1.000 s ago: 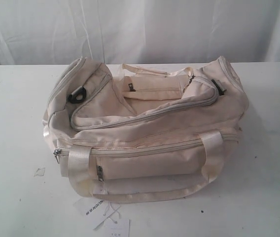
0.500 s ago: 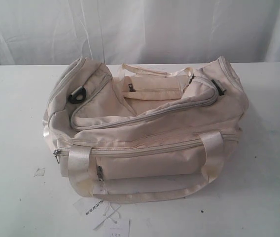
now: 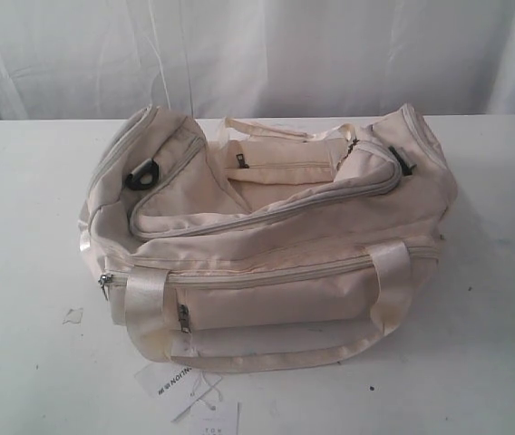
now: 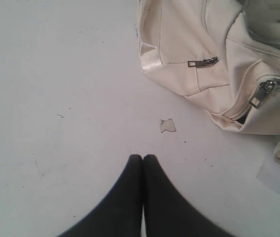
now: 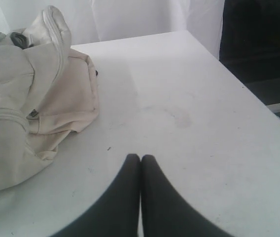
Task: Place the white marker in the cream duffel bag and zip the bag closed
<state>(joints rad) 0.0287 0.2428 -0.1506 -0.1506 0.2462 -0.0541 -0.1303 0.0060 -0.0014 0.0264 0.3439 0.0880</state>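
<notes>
The cream duffel bag (image 3: 267,245) sits in the middle of the white table (image 3: 22,227), long side towards me, its top slumped inwards. A grey zip line (image 3: 267,216) runs across the sagging top panel, and from here I cannot tell whether it is closed all the way. At about 10 o'clock from the bag's middle, a black ring (image 3: 142,175) stands on the end panel. At 12 o'clock there is a small zipped pocket (image 3: 285,165). The front pocket faces me, with its metal pull (image 3: 184,317) at about 7 o'clock, just beside the shiny strap (image 3: 144,304) that loops down over the front. White paper hang tags (image 3: 171,385) lie on the table at 6 to 7 o'clock, touching the bag's lower edge. A small torn scrap (image 3: 73,315) lies apart from the bag at about 8 o'clock. Where the white marker is I cannot tell. The left gripper (image 4: 143,158) hangs over bare table near the scrap and the bag's corner, fingers pressed together with nothing between them. The right gripper (image 5: 140,157) is likewise clenched on nothing, above open table beside the bag's other end. A white curtain (image 3: 257,54) hangs behind the table.
</notes>
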